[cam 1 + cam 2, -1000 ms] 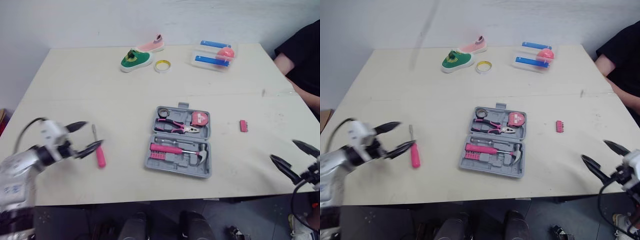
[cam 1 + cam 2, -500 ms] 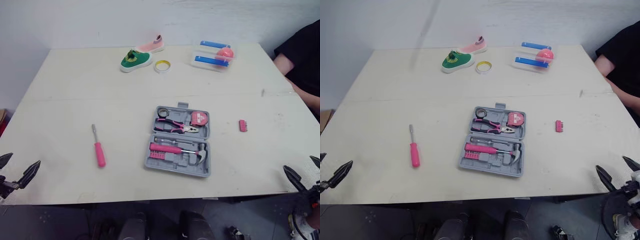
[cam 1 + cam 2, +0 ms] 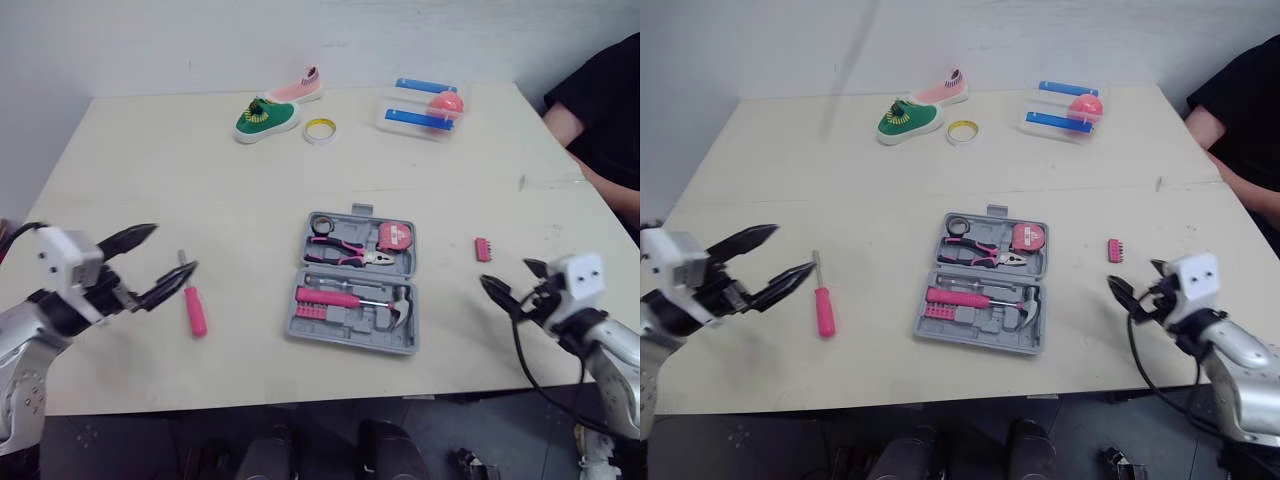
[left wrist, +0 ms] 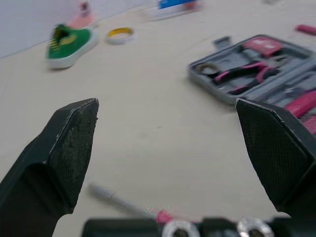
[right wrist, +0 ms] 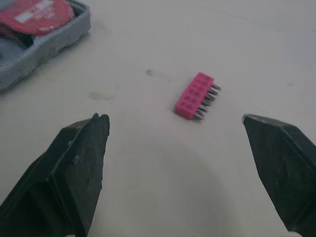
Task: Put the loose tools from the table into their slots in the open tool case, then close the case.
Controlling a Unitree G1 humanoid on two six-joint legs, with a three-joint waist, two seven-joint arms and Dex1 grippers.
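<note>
Table [image 3: 200, 160]: bit holder [image 5: 194, 96] just beyond right claw [image 5: 174, 119].

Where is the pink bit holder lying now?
In the left eye view the bit holder lies on the table, right of the open tool case, just beyond the right hand.

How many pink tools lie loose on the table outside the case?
2. The screwdriver lies left of the case, by the left gripper; the bit holder lies right of it, ahead of the right gripper.
</note>
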